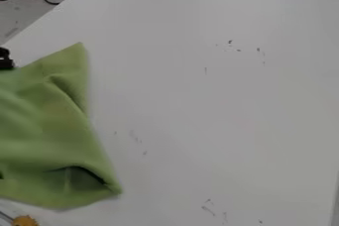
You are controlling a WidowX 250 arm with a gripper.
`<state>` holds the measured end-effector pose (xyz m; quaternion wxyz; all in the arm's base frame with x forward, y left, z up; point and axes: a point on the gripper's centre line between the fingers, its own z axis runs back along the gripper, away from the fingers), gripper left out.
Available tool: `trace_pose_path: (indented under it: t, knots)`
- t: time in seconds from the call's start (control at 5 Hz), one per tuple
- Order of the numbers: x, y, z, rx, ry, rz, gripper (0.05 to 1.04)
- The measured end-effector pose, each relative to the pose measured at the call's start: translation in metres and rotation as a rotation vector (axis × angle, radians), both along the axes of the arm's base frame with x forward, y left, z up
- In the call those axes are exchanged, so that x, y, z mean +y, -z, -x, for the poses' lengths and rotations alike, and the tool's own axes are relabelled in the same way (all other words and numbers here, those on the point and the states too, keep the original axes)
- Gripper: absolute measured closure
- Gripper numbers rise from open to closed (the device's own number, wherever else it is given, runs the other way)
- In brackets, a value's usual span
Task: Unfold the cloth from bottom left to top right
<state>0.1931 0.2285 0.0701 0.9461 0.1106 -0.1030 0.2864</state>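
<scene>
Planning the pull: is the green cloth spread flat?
Not flat: the cloth creases below its top corner, and a fold gapes at its lower right.

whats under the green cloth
The green cloth lies on a white tabletop, which shows along its right side. In the gap near its lower right corner, shaded green fabric is visible. Anything else beneath is covered, so I can't tell.

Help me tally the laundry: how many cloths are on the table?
1: a rumpled green cloth on the left of the white table, cut off by the view's left edge. Others could hide beneath it.
</scene>
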Motion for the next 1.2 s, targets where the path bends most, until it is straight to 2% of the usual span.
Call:
trace_pose_path:
  t: [0.2, 0.4, 0.6, 1.2]
  knots:
    - [-0.029, -0.03, -0.018, -0.016, 0.049, -0.057, 1.019]
    - [-0.059, -0.033, -0.039, -0.032, 0.119, -0.046, 1.019]
    - [-0.091, -0.03, -0.061, -0.039, 0.214, -0.042, 1.02]
    - [-0.19, -0.016, -0.105, -0.03, 0.496, 0.0, 1.02]
